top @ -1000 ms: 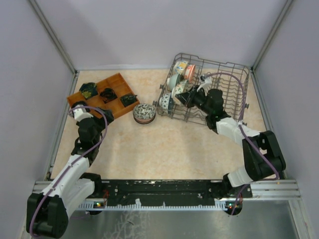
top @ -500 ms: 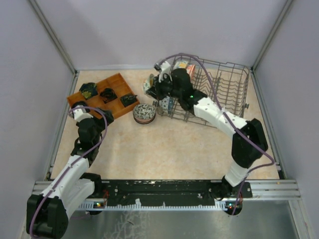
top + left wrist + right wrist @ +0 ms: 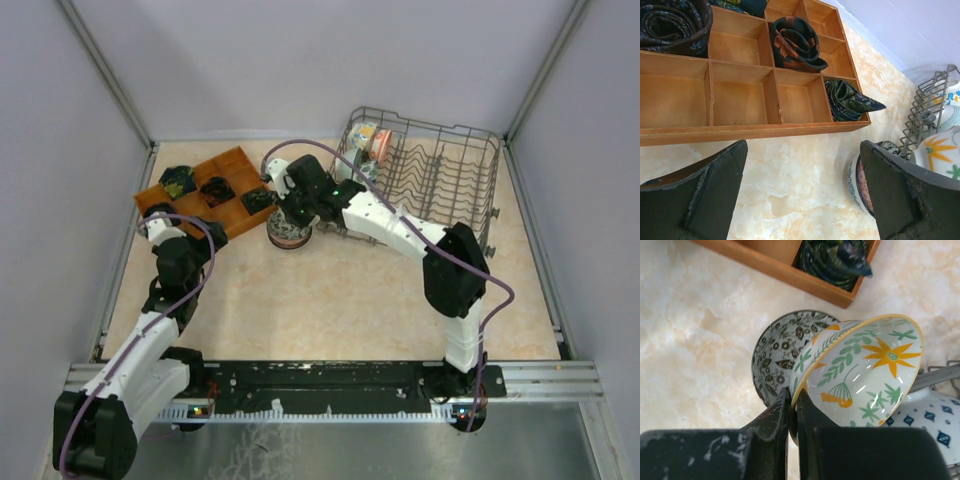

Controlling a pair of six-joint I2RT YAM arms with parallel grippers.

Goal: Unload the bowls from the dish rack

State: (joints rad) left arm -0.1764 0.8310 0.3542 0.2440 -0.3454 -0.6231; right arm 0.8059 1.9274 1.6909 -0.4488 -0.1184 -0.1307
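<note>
We find the left gripper (image 3: 801,165) low over the table (image 3: 330,300) near its left edge, its fingers wide apart and holding nothing, just short of the wooden tray (image 3: 205,190) that sits toward the far-left corner. Dark rolled cloths (image 3: 796,44) lie in several of the tray's compartments. Just right of the tray's near corner, a dark-patterned bowl (image 3: 775,347) stands upright on the table, about mid-width and toward the far edge. Over it the right gripper (image 3: 794,412) has its fingers clamped on the rim of a green-leaf bowl (image 3: 860,370), one finger inside and one outside. This bowl, with an orange flower painted inside, is tipped on its side and overlaps the bowl beneath; we cannot tell whether the two touch. Further right, the dish rack (image 3: 440,180) fills the far-right corner of the table. Two bowls (image 3: 367,137) stand on edge at the rack's far-left corner, and the right wrist view shows a white bowl with blue diamonds (image 3: 932,430) beside the rack's wire.
</note>
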